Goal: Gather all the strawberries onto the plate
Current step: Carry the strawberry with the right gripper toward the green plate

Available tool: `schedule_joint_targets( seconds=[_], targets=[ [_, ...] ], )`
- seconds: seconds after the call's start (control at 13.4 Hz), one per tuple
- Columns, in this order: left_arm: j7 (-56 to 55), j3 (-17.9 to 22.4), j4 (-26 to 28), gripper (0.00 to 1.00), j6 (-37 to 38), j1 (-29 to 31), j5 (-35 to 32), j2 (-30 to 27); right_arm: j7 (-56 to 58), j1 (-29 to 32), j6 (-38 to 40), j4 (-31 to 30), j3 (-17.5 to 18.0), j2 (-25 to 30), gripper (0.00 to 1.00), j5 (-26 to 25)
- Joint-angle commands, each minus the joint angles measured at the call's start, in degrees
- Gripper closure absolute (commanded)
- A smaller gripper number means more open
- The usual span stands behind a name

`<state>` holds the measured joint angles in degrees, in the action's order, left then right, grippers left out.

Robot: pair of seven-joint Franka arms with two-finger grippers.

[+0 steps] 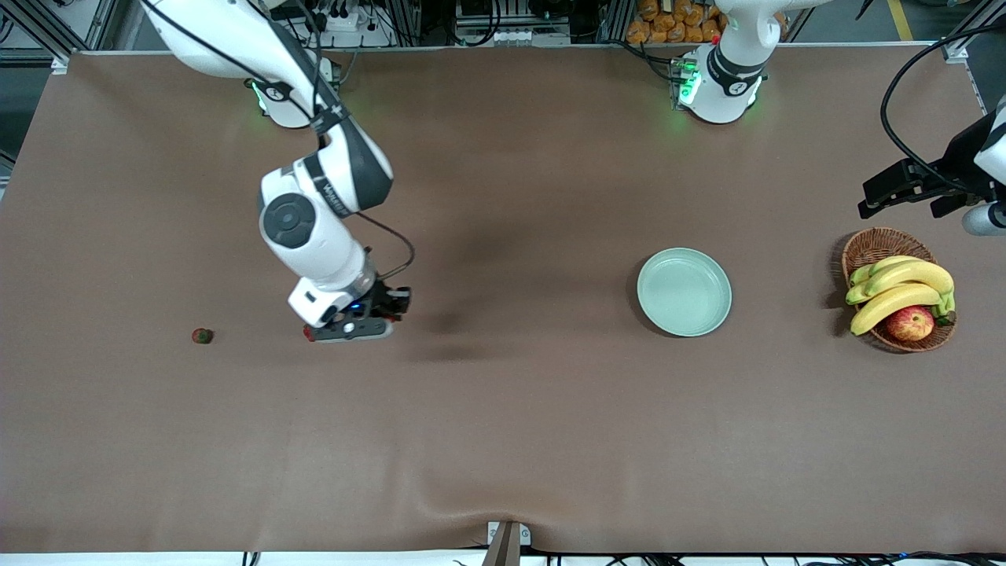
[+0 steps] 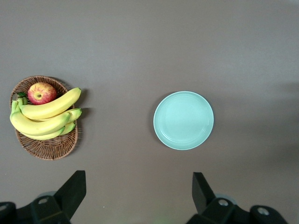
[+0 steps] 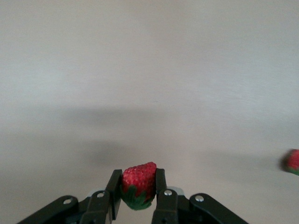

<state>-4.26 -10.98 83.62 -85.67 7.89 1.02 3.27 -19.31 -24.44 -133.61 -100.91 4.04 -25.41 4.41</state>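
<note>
Pinching one strawberry (image 3: 138,185) between its fingers at the left-centre of the front frame, the right claw (image 1: 351,326) is starting the job, while the plate (image 1: 684,292) at right-centre is lying empty, another strawberry (image 1: 202,336) is waiting at far left, and the left claw (image 2: 136,196) is hovering spread near the basket (image 1: 898,289).

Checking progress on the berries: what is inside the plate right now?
Nothing shows in the round pale mint-green plate; its whole inside is visible. One small red strawberry is clamped in the right hand; another small red strawberry lies on the table.
</note>
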Motion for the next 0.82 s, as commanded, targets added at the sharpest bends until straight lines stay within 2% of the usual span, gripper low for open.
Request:
schedule_joint_targets(
  seconds=[0.0, 0.37, 0.75],
  targets=[
    [0.9, -0.2, -1.0, 0.0, -0.2, 0.3, 0.1, 0.5, 1.9, -4.6, 0.3, 9.7, 0.4, -7.3, 1.0, 0.8],
    [0.9, -0.2, -1.0, 0.0, -0.2, 0.3, 0.1, 0.5, 2.1, -12.4, -1.3, 19.7, 0.4, -17.3, 1.0, -1.9],
    [0.9, -0.2, -1.0, 0.0, -0.2, 0.3, 0.0, 0.8, 5.1, -17.6, -3.7, 25.7, 0.1, -24.0, 1.0, -6.7]
  ],
)
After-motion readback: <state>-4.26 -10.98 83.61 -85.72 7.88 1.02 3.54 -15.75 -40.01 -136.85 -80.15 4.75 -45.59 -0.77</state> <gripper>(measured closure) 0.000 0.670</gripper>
